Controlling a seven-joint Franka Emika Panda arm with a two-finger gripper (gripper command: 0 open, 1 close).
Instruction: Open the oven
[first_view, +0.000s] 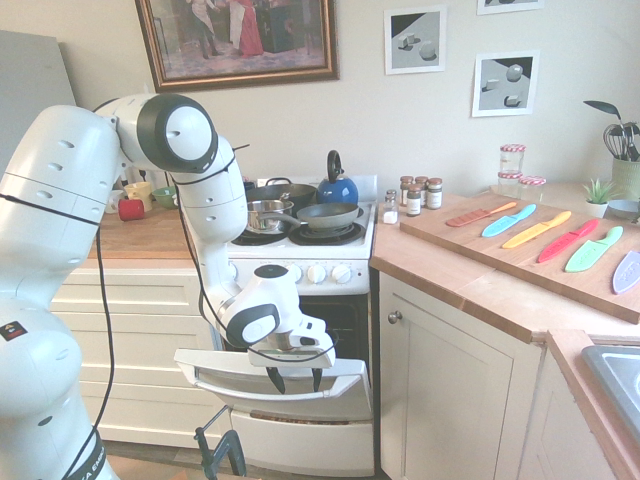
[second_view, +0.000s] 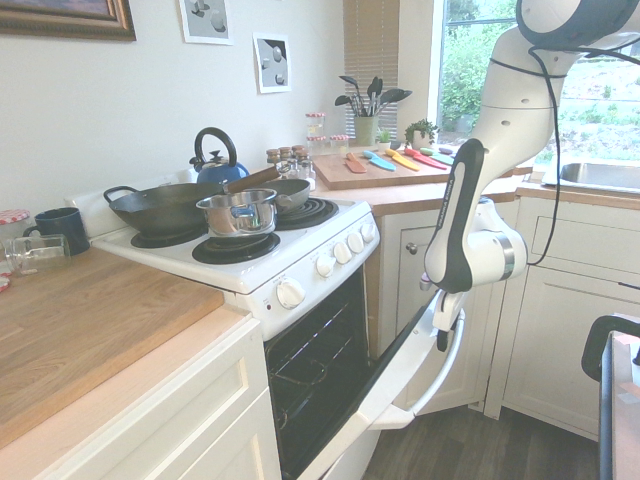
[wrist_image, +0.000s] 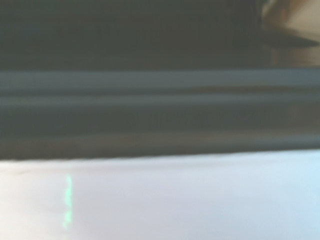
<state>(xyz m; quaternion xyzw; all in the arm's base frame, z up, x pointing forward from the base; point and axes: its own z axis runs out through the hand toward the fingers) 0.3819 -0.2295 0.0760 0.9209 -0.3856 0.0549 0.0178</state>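
a: position of the oven (second_view: 318, 355)?
b: between the cream drawers (first_view: 130, 345) and the cream cupboard (first_view: 440, 370). its door (second_view: 400, 375) is partly lowered, tilted outward, the dark cavity showing behind it.

a: end effector?
b: the gripper (first_view: 296, 380) is at the oven door, pointing down. fingers parted, nothing seen grasped. one fingertip shows between the door and the bar handle (second_view: 449, 365). contact with either: cannot tell.

a: wrist view?
b: poor, out of focus. a pale band beside dark strips, probably the door's edge; a small green streak lies on the pale part.

a: top of the oven?
b: black hob rings (second_view: 236, 248), with a steel pot (second_view: 238, 213), a dark wok (second_view: 165, 212) and a grey frying pan (first_view: 328, 215). blue kettle (first_view: 338, 192) at the back. white knobs (second_view: 290, 292) along the front, above the door.

a: farther from the oven?
b: on the cupboard side, near it, small spice jars (first_view: 434, 194); beyond them a wooden board (first_view: 455, 236) carrying coloured knives (first_view: 537, 230). on the drawer side, a red mug (first_view: 131, 209) on the wooden worktop (first_view: 150, 241). above the oven, on the wall, a gold-framed painting (first_view: 240, 40).
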